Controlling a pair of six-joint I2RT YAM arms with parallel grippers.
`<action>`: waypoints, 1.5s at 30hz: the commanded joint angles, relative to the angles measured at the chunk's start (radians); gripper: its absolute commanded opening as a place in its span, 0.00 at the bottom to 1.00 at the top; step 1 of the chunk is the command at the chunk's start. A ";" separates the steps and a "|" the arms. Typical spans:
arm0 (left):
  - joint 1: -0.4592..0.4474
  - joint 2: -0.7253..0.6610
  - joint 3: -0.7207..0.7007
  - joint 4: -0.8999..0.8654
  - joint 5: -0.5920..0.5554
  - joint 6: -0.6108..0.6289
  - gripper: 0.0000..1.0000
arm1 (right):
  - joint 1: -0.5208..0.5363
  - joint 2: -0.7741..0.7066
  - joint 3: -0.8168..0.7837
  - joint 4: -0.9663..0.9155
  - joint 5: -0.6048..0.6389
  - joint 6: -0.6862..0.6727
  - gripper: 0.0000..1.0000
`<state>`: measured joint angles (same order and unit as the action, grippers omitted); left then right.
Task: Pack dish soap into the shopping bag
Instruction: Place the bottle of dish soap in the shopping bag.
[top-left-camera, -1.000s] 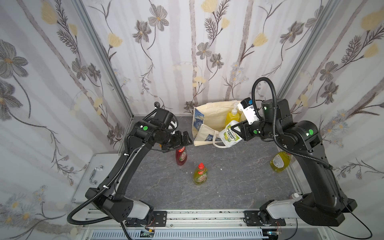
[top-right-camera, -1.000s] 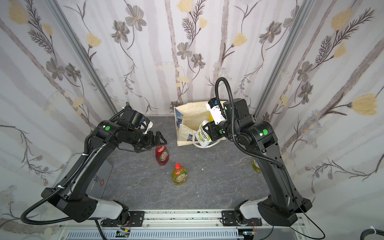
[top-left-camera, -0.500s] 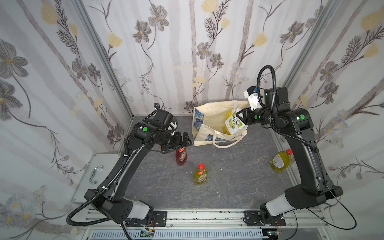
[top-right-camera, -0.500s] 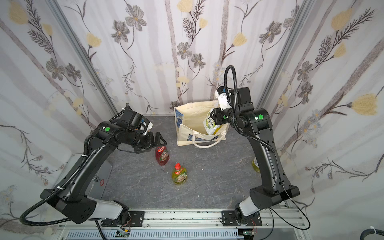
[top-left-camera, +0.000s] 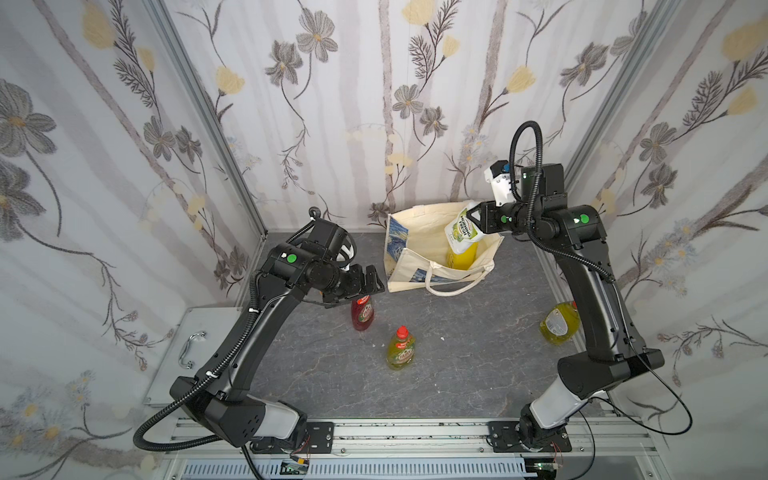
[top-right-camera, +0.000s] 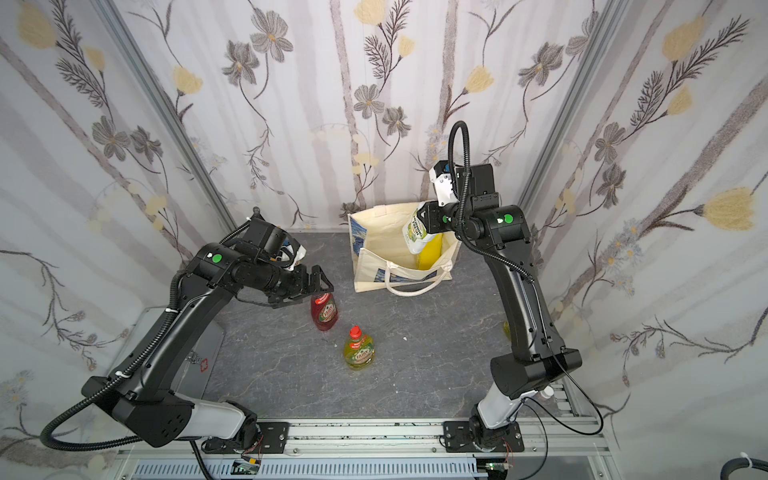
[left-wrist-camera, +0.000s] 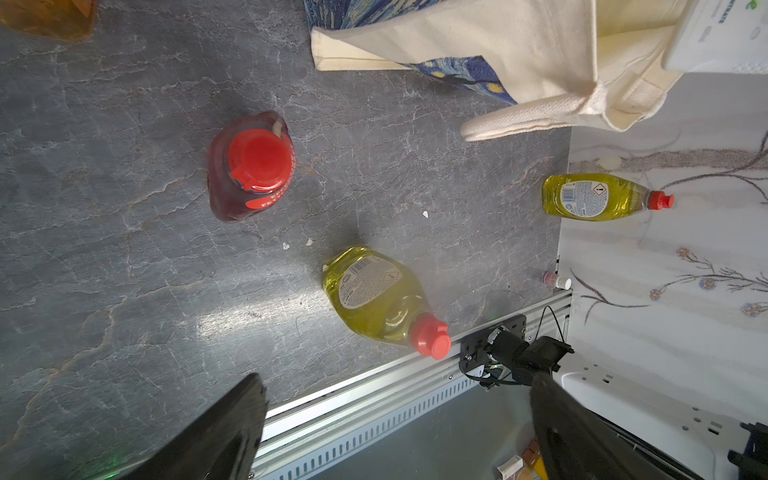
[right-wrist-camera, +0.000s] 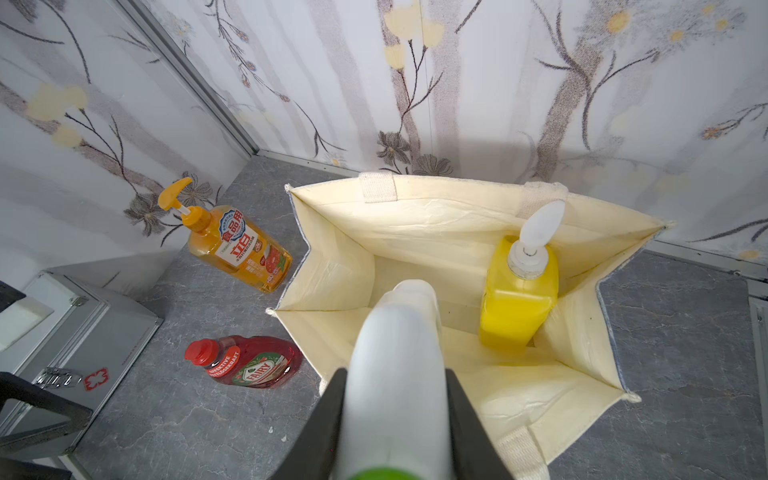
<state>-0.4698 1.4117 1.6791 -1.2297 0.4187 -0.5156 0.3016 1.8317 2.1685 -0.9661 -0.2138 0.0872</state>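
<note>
The cream shopping bag (top-left-camera: 415, 253) (top-right-camera: 382, 253) (right-wrist-camera: 415, 216) stands open at the back, blue print on its side. A yellow pump bottle (right-wrist-camera: 515, 307) (top-left-camera: 461, 257) stands inside it. My right gripper (top-left-camera: 473, 218) (top-right-camera: 424, 218) (right-wrist-camera: 395, 378) is shut on a white green-capped dish soap bottle (top-left-camera: 463, 230) (right-wrist-camera: 399, 340), hanging base-down over the bag's mouth. My left gripper (top-left-camera: 365, 280) (top-right-camera: 318, 282) (left-wrist-camera: 395, 386) is open just above an upright red bottle (top-left-camera: 362, 313) (left-wrist-camera: 249, 166). A yellow-green bottle (top-left-camera: 401, 349) (left-wrist-camera: 374, 295) stands mid-table, and another (top-left-camera: 557, 324) (left-wrist-camera: 590, 197) by the right wall.
An orange pump bottle (right-wrist-camera: 237, 249) stands left of the bag near the back wall. A metal box with a handle (top-left-camera: 187, 345) (right-wrist-camera: 62, 332) sits at the table's left edge. The aluminium rail (top-left-camera: 374, 432) runs along the front. A small white vial (left-wrist-camera: 559, 281) lies by the right wall.
My right arm has moved the white bottle from in front of the bag back, over the bag's opening. The left arm has stayed almost still.
</note>
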 joint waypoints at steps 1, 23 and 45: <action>0.000 0.003 0.003 0.003 -0.003 0.000 1.00 | -0.007 0.032 0.010 0.151 -0.006 0.016 0.19; 0.010 0.016 0.091 -0.091 -0.124 0.083 1.00 | -0.014 0.266 0.011 0.274 0.104 0.050 0.20; 0.056 0.122 0.189 -0.127 -0.126 0.076 1.00 | 0.041 0.472 0.020 0.353 0.237 0.019 0.20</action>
<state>-0.4168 1.5238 1.8549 -1.3369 0.2905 -0.4416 0.3378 2.2982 2.1742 -0.7277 0.0010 0.1226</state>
